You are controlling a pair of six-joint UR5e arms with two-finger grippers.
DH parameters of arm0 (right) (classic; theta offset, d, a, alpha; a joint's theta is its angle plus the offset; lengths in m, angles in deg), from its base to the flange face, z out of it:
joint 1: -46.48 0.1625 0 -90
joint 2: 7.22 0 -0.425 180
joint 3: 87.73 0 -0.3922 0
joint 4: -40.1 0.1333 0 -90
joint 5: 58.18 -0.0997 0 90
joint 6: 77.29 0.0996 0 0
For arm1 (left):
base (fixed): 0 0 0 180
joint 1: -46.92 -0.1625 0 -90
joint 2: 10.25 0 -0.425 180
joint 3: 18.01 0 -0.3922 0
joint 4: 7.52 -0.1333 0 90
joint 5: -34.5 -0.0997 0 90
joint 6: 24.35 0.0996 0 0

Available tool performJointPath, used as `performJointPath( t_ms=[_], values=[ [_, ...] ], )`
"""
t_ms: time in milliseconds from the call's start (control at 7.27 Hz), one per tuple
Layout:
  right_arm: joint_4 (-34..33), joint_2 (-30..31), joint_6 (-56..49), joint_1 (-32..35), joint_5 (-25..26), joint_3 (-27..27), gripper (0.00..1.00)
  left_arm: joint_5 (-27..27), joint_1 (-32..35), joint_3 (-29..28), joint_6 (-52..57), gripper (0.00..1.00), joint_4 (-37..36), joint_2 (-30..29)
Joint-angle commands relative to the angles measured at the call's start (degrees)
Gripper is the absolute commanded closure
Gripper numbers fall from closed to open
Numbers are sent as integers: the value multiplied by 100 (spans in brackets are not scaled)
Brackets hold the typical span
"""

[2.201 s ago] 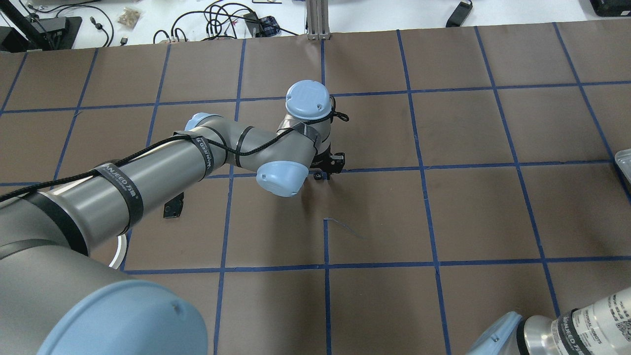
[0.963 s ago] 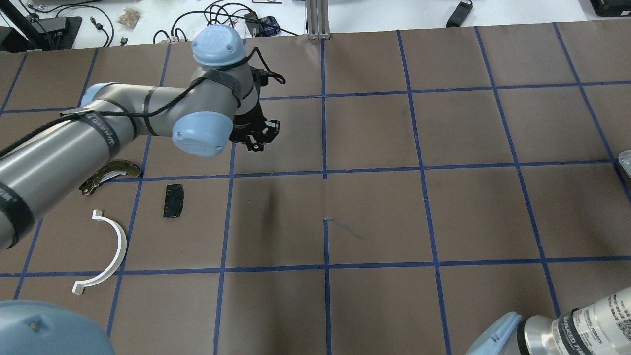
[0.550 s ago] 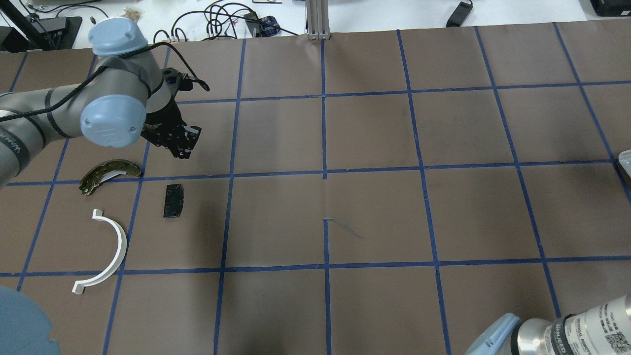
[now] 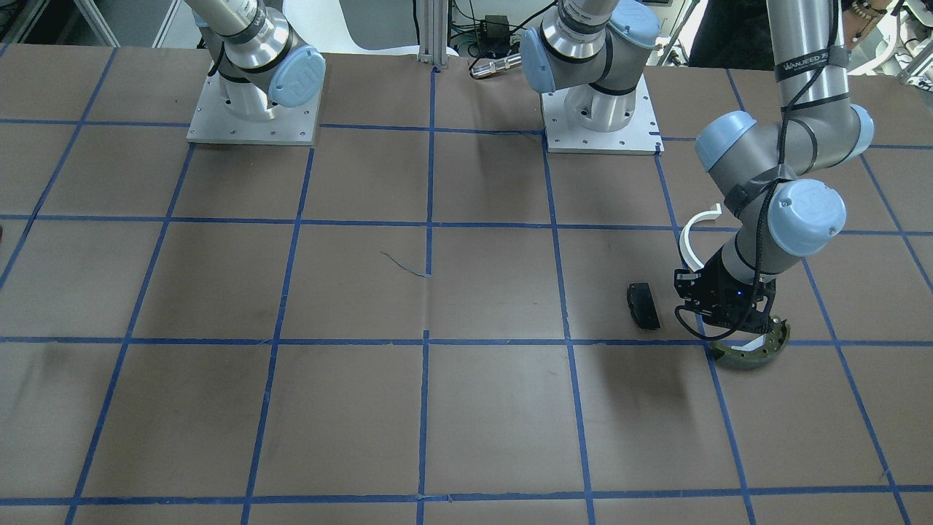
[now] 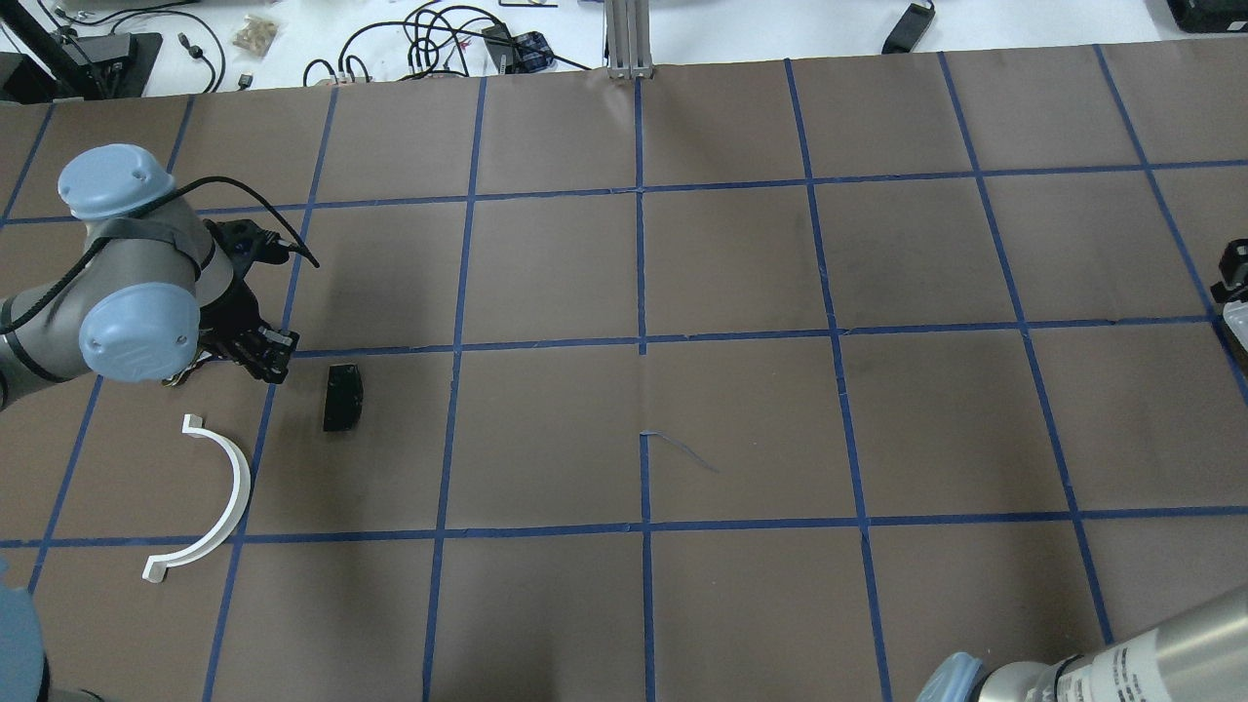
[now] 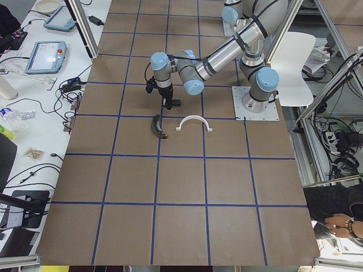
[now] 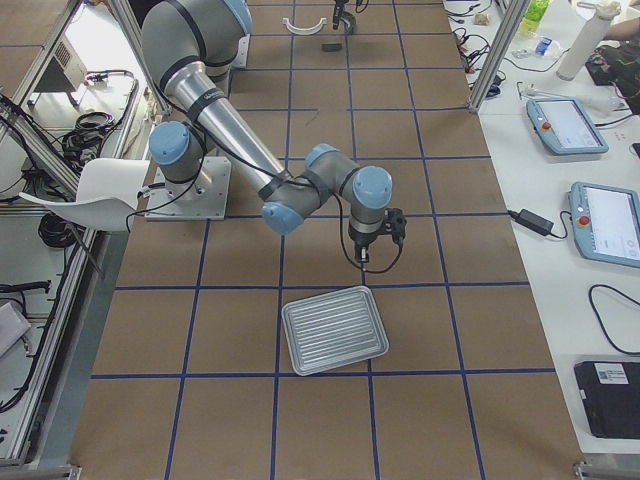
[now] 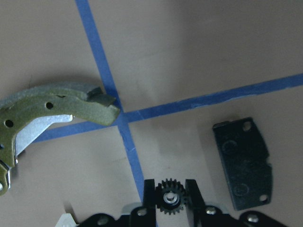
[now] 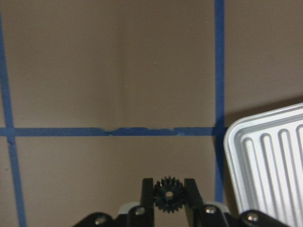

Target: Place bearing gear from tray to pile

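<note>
**A:** Where is the bearing gear, and why do we hold it there?

**B:** Our left hand [image 8: 169, 196] is clamped on the bearing gear [image 8: 169, 200], a small black toothed wheel pinched between 2 fingers, its face toward the wrist camera. We hang it above the pile, and we judge that is so a release lands it among the parts. Under it, blue tape lines cross on the brown surface [image 5: 741, 429]. The olive brake shoe [image 8: 52, 111] lies on one side of the crossing and the black brake pad [image 8: 244, 165] on the other. The white half-ring [image 5: 219, 487] lies near, apart from both.

**A:** And our right hand?

**B:** Our right hand [image 9: 168, 191] is closed on a second gear [image 9: 167, 196] of the same kind. It hovers just beside the tray [image 9: 270, 156], well apart from the pile.

**A:** What do the containers hold?

**B:** We see nothing in the ribbed metal tray; it shows bare from the side camera. The pile is 3 loose parts, none touching, and the gear is not yet among them.
</note>
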Motion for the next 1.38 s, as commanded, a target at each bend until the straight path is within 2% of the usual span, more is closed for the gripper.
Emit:
performJointPath(
  t_ms=[0,413,550,688,1101,1238],
  values=[
    [572,476,1683,1139,7,2,100,319,-159,194,32,100,-24,-1],
    [539,495,3732,2642,-28,-7,100,302,-221,238,41,100,-6,-124],
    [486,434,4670,3300,-168,-42,100,302,-221,230,49,22,38,-98],
    [216,329,5471,3828,-221,-68,100,320,-212,221,15,0,99,-107],
    [-908,-355,7031,5087,-231,-86,100,338,-81,-120,-213,0,256,-11],
    [-1138,-584,7322,5430,-231,-112,100,346,-54,-383,-267,0,632,51]
  ],
)
